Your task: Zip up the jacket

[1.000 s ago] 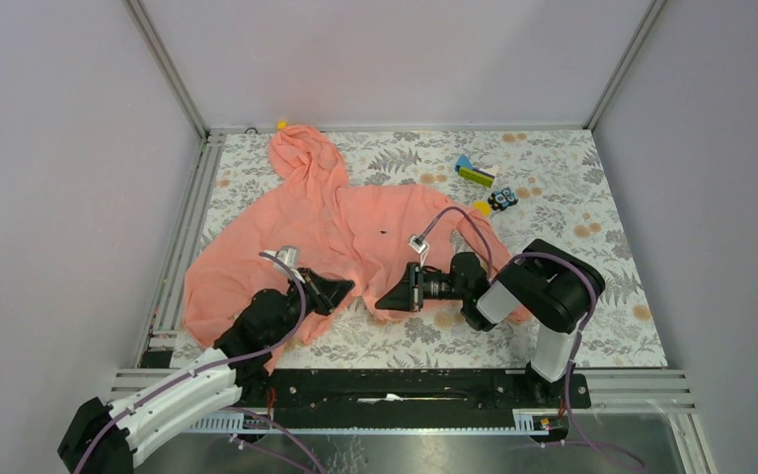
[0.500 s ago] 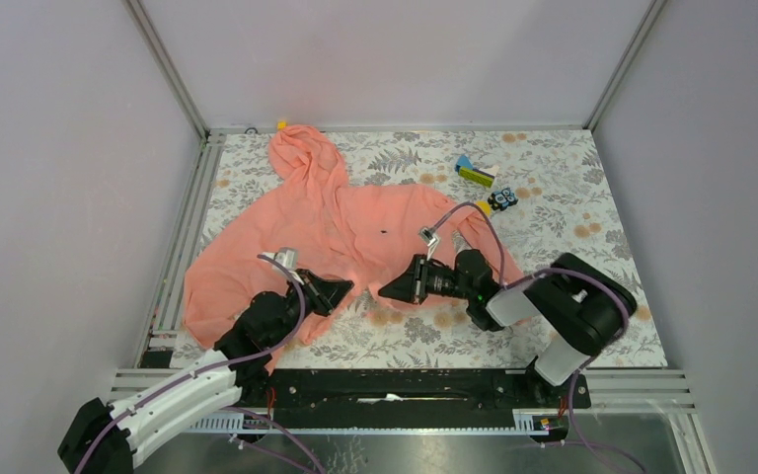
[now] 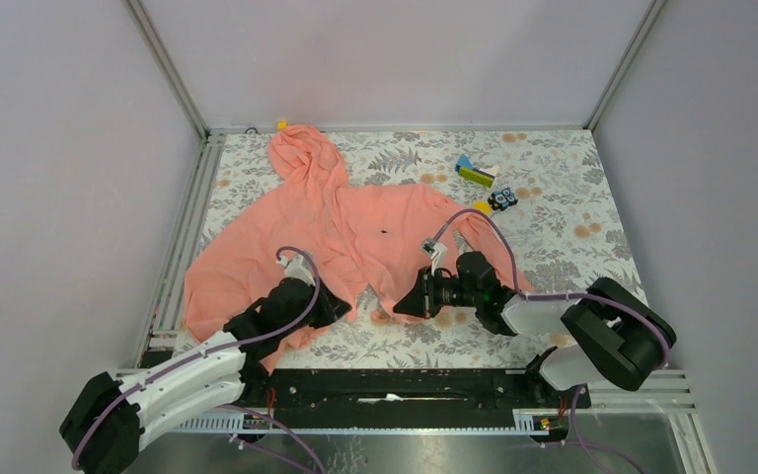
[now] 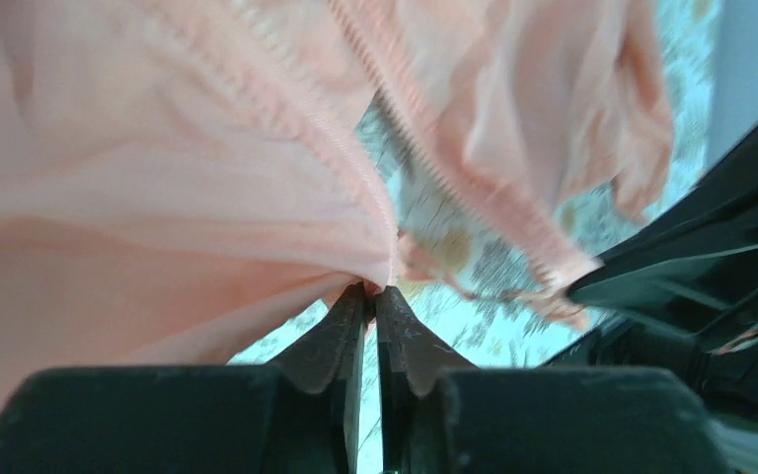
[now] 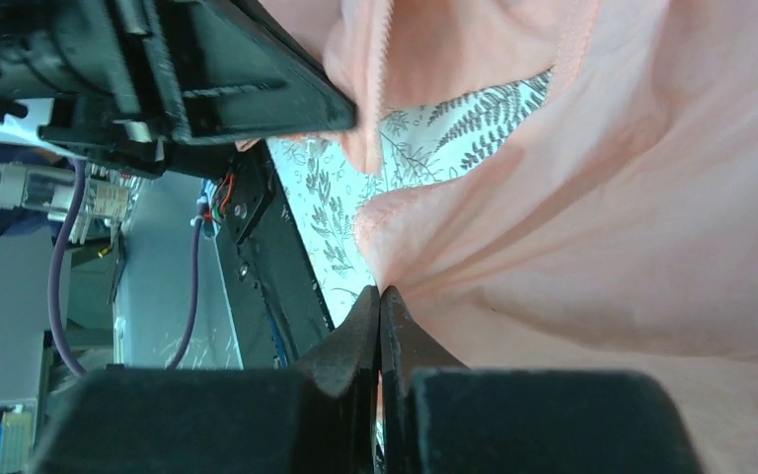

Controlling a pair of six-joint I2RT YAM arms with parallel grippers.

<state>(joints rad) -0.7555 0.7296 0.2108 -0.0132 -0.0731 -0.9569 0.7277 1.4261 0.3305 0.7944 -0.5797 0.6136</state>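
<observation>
Jacket, top view: one jacket [image 3: 375, 222], salmon-pink, spread on the flower-print table [image 3: 572, 247]; one hood toward the far-left corner, two sleeves out to the sides, front parted at the near hem.
Chest mark, top view: one tiny dark mark [image 3: 385, 233].
Grippers, top view: two; left gripper [image 3: 343, 310] and right gripper [image 3: 402, 307] at the near hem, one on either side of the parting, near each other but apart.
Small items, top view: four; one green-and-blue block [image 3: 475, 173], one dark blue piece [image 3: 501, 199], one yellow piece [image 3: 481, 207] at the right sleeve's edge, one yellow bit [image 3: 281, 125] beside the hood.
Left gripper, left wrist view: left gripper [image 4: 373, 293], two fingers pressed together, pinching a gathered fold of jacket [image 4: 158, 178] fabric.
Zipper teeth, left wrist view: two rows [image 4: 434, 168], apart, table print between them.
Right gripper, left wrist view: one black wedge [image 4: 602, 281] at the far panel's hem.
Right gripper, right wrist view: right gripper [image 5: 379, 301], two fingers closed tight on the jacket [image 5: 602, 197] hem.
Left gripper, right wrist view: one [image 5: 341, 114], upper left, at the opposite panel.
</observation>
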